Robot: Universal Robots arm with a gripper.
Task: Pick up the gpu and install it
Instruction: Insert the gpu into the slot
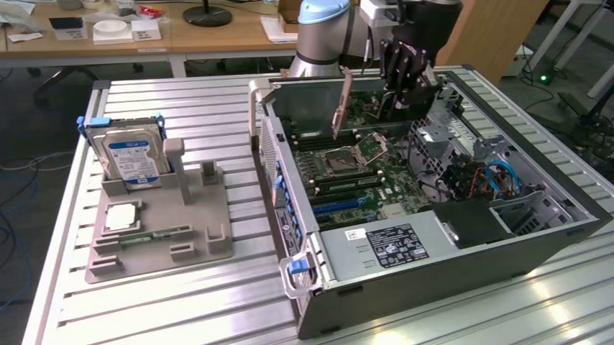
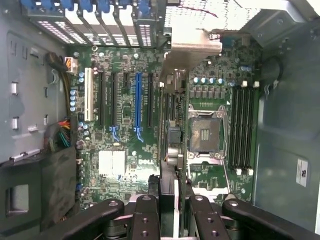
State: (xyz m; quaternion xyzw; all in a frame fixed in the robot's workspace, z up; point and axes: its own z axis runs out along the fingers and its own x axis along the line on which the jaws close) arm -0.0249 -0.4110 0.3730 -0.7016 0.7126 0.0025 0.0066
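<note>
The gpu hangs upright above the motherboard inside the open computer case, its pale metal bracket toward the exterior view's left. My gripper is shut on the card's upper edge from above. In the wrist view the gpu is seen edge-on, running away from my gripper over the board, between the black expansion slots and the CPU socket. The fingers press against both faces of the card. Its lower edge stands above the slots, apart from them.
A blue expansion slot and a white one lie beside the card. On the exterior view's left, a grey holder carries a hard drive, a processor chip and a memory stick. The power supply fills the case's near end.
</note>
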